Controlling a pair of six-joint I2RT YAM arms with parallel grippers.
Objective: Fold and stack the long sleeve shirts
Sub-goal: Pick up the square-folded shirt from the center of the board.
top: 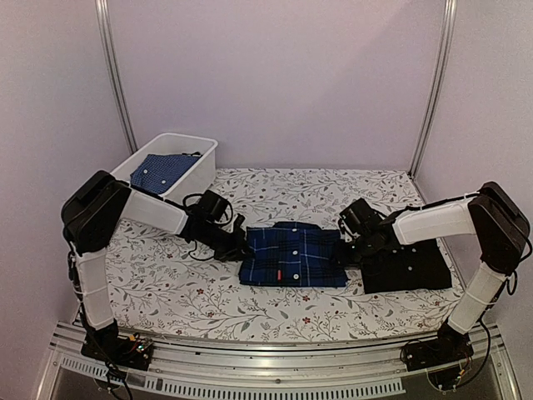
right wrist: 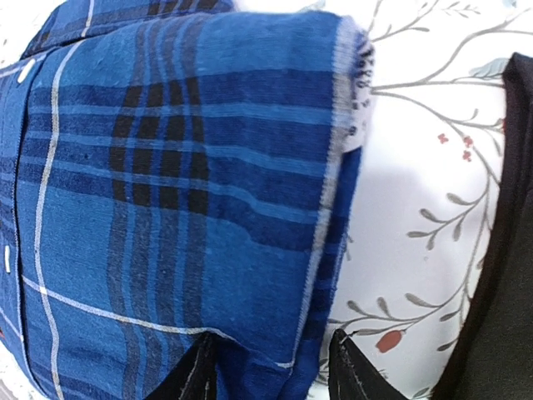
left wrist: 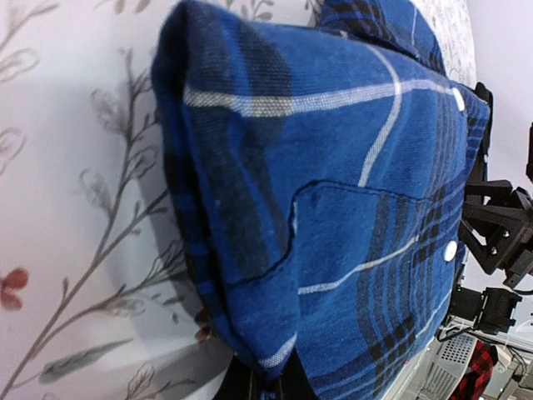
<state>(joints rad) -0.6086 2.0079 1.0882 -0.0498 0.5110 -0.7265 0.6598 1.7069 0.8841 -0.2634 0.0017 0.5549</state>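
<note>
The navy-and-blue plaid shirt (top: 291, 254) lies folded in the middle of the table. The black shirt (top: 408, 267) lies folded just to its right. My left gripper (top: 241, 248) is at the plaid shirt's left edge. In the left wrist view its dark fingers (left wrist: 250, 390) are shut on that folded edge (left wrist: 275, 358), mostly hidden by cloth. My right gripper (top: 348, 250) is at the plaid shirt's right edge. In the right wrist view its fingertips (right wrist: 354, 367) are open around the thick folded edge (right wrist: 275, 333), with the black shirt (right wrist: 500, 275) close beside it.
A white bin (top: 200, 158) stands at the back left and holds a blue dotted cloth (top: 162, 171). The floral table cover (top: 275, 192) reaches the metal frame posts (top: 117, 75) and the near rail (top: 250, 358).
</note>
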